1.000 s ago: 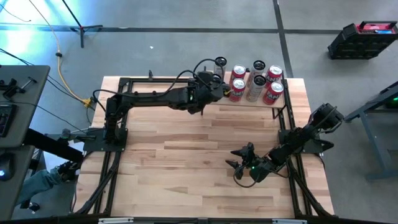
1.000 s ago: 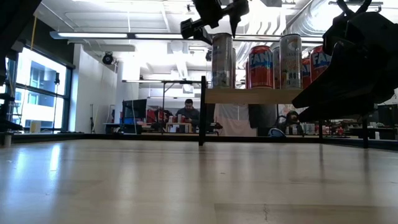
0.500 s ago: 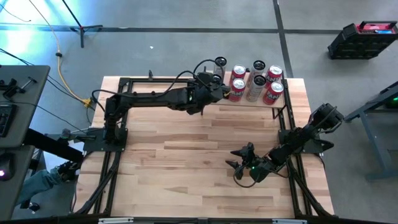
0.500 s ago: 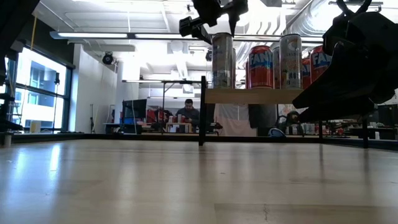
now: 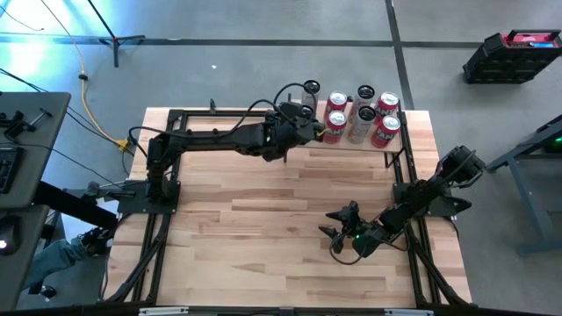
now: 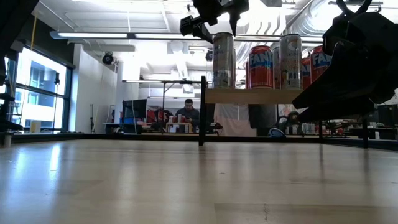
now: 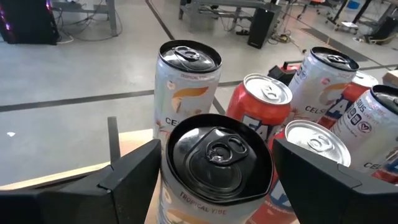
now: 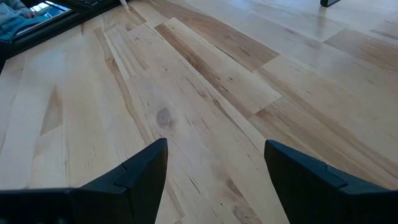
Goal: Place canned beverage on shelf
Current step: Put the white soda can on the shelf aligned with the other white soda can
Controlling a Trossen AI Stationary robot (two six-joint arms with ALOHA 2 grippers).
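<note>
**Left gripper straddles a black-topped can among cans on the shelf**

The left gripper [image 7: 214,171] reaches to the shelf [image 6: 252,96] at the table's far edge. Its fingers [image 7: 134,174] stand apart on either side of a black-topped can [image 7: 214,165] and do not visibly press it. The can stands upright at the shelf's near left end. Close behind it stands a pale can [image 7: 185,84]; beside it crowd a red can [image 7: 261,102] and a silver-topped can [image 7: 314,146], with more cans farther along. These neighbours hem the gripper in. The right gripper [image 5: 336,230] rests low over the bare wooden tabletop [image 8: 205,93], well apart from the shelf, fingers spread and empty. A person [image 6: 188,112] sits in the room beyond.
</note>
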